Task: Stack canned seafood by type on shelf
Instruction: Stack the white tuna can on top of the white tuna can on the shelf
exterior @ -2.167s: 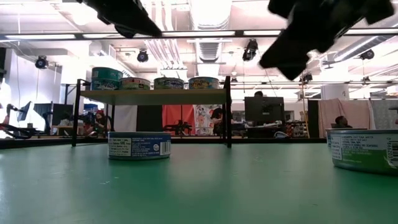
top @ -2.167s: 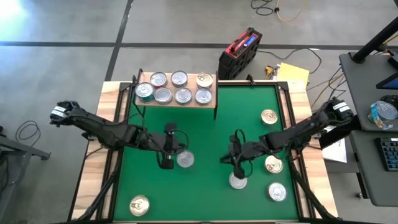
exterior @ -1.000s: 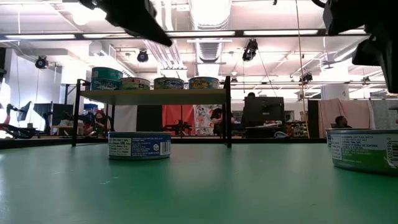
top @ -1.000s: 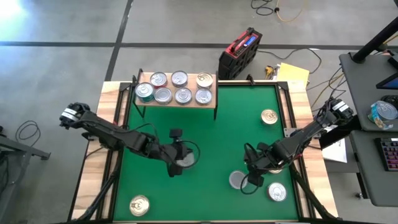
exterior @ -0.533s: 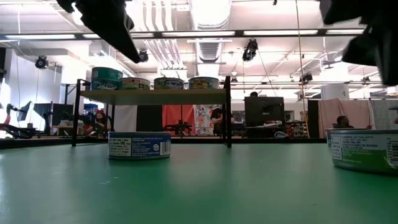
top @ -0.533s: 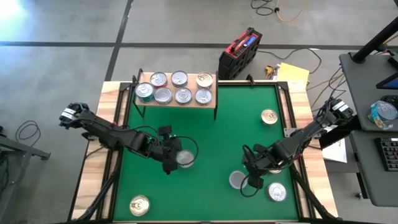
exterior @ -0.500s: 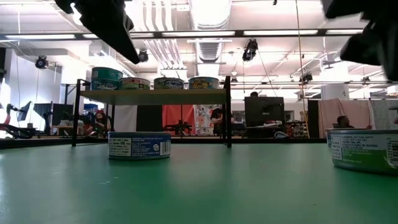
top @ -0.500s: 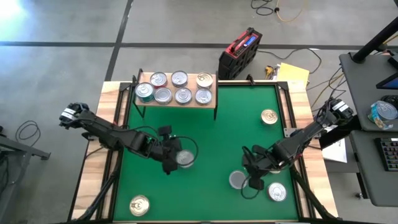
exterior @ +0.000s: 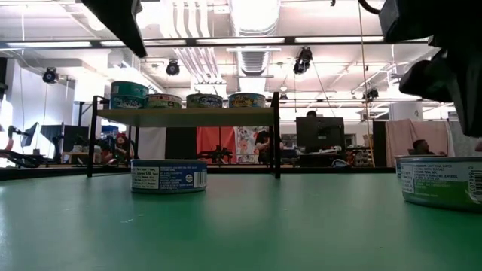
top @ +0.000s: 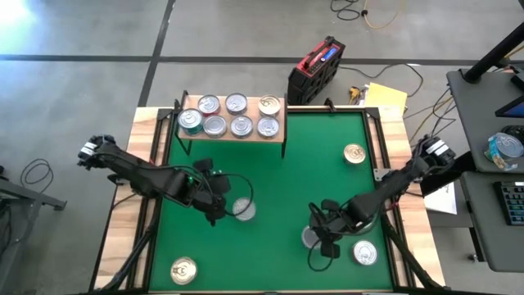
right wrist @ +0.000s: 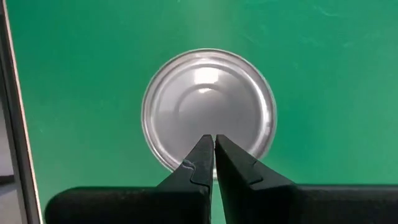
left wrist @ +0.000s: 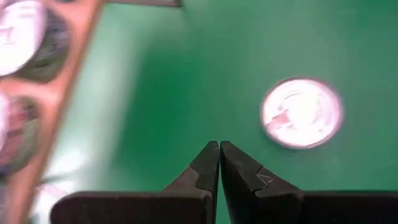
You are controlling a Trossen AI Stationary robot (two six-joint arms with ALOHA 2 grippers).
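The shelf stands at the green mat's far left with several tins of canned seafood on its board. A silver-topped tin sits on the mat; my left gripper hangs shut just left of it, off the mat. In the left wrist view that tin lies ahead and to one side of the shut fingertips. My right gripper is shut above a plain silver tin, which rests flat on the mat; the right wrist view shows a gap between them.
Loose tins lie on the mat: a gold one at far right, a silver one near right, a gold one near left. A red-and-black case stands behind the table. The mat's middle is bare.
My left gripper has drawn back toward the table's left edge, off the silver-topped tin, tipping and rolling as it went. My right gripper has sunk and shifted left over the plain silver tin, rolling at the wrist. Both stay shut. No tin has moved.
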